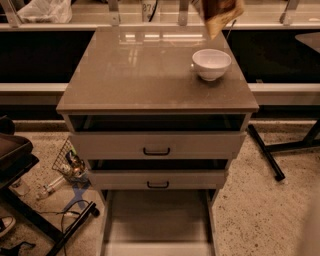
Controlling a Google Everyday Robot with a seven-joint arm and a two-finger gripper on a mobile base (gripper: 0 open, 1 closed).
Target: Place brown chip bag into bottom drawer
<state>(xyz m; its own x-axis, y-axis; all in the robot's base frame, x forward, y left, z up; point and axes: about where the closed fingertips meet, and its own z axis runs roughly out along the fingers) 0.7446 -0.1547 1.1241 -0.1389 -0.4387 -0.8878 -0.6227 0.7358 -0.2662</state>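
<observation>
Nearest the viewer, the bottom drawer (157, 220) stands pulled out, a shallow grey tray with a bare floor. It lies far below the gripper and well toward the viewer from it. Above the tray are 2 upper drawers (156, 145), each with a black handle and each slightly open. The brown cabinet top (145, 70) comes next. On it sits 1 white bowl (211, 63), almost straight below the gripper.

The brown chip bag (218, 15) hangs in the air above the bowl, clear of it and cut off by the top edge. Only its tan lower end and a dark patch show.

The gripper, above that edge, is clamped shut. The hanging bag suggests it is being held from above.

The bag is probably very light, soft and crinkly, with a slick skin and brittle contents. A pinch on a flat sealed end should grip best, since squeezing the puffed middle could crush the chips.
</observation>
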